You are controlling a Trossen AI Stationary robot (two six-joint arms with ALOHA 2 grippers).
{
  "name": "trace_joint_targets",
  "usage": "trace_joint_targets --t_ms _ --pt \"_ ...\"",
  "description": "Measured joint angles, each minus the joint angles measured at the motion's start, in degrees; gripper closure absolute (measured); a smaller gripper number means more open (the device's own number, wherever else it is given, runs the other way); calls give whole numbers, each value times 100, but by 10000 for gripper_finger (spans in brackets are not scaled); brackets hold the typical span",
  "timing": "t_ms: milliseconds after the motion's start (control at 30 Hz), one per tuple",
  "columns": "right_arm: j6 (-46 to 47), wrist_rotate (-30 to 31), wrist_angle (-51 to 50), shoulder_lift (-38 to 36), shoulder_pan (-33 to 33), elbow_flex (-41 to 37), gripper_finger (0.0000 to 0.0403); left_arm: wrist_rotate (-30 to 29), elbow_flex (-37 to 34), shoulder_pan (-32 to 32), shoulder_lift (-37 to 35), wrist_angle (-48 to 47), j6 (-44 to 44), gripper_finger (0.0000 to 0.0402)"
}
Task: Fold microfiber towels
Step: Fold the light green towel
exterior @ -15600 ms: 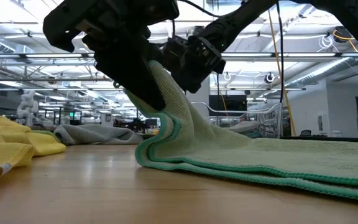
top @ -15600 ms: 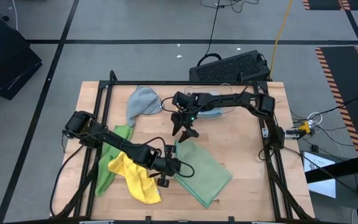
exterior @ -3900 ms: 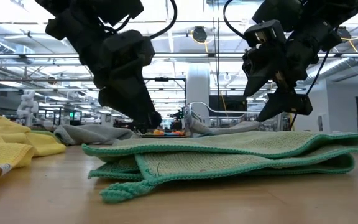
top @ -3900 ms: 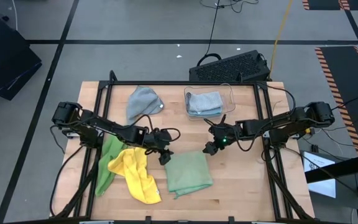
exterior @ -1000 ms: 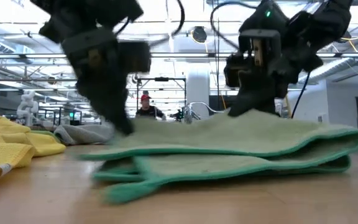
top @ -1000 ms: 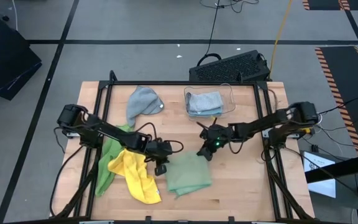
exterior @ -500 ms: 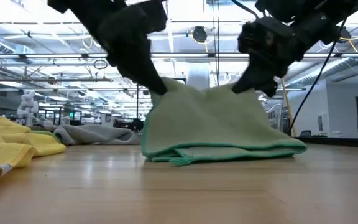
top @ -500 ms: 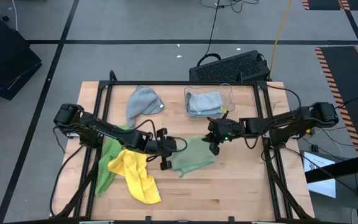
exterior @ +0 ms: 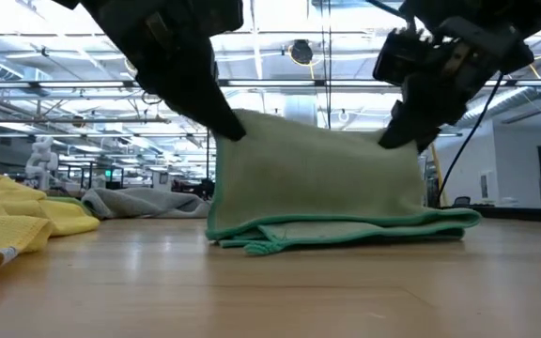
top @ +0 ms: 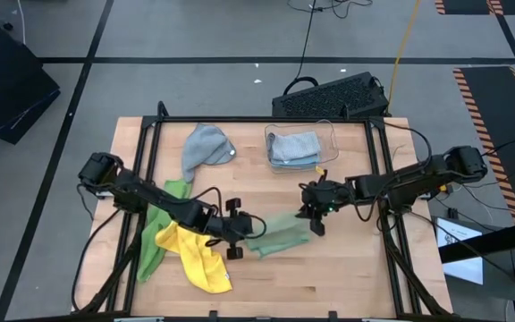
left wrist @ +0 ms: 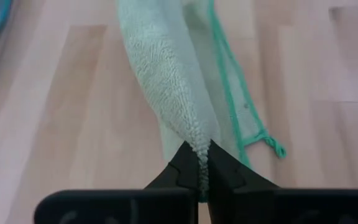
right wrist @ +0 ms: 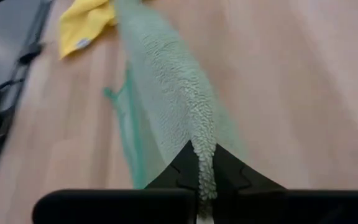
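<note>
The left tool (top: 242, 226) is pinching one upper corner of the sage towel (top: 278, 235), its fingers (left wrist: 185, 168) closed tight on the fabric edge. The right tool (top: 314, 217) is pinching the opposite upper corner, its fingers (right wrist: 229, 171) also clamped on the cloth. Between them the sage towel is hanging raised near the middle of the tabletop (top: 347, 268), its top edge stretched from one tool to the other, while its lower part is lying folded on the wood with the green hem (exterior: 346, 230) showing along the bottom.

The yellow towel (top: 193, 255) is lying crumpled just to the left of the left tool, partly over the bright green towel (top: 153, 241), which is stretching along the left side of the tabletop. A grey towel (top: 206, 148) is sitting bunched toward the far left part of the tabletop. The bin (top: 329, 134) is standing at the far edge, right of the grey towel, with pale blue and grey cloth (top: 293, 148) resting inside it.
</note>
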Motion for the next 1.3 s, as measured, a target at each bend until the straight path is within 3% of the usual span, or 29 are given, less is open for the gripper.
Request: trace_joint_targets --t_ms 433,567,700,867,933,1133,1300 --pt "117 -25 66 5 519 -170 378 596 -10 -102 369 736 -367 366" --pt "199 -41 17 7 671 -177 335 758 -16 -102 481 847 -612 330" --pt "349 -532 -27 4 756 -175 269 1118 -7 -81 465 890 -887 275" --pt "667 -1163 -262 -29 778 -173 204 2374 -8 98 194 1022 -1207 226" --pt "817 -1379 -294 -89 775 -172 191 2604 -2 217 61 1093 -1427 220" --pt "1769 -1269 -108 -519 776 -169 195 1773 0 426 12 1785 -1416 248" --pt "1779 -444 1618 -321 780 -154 232 1347 -11 556 629 1986 -1187 297"
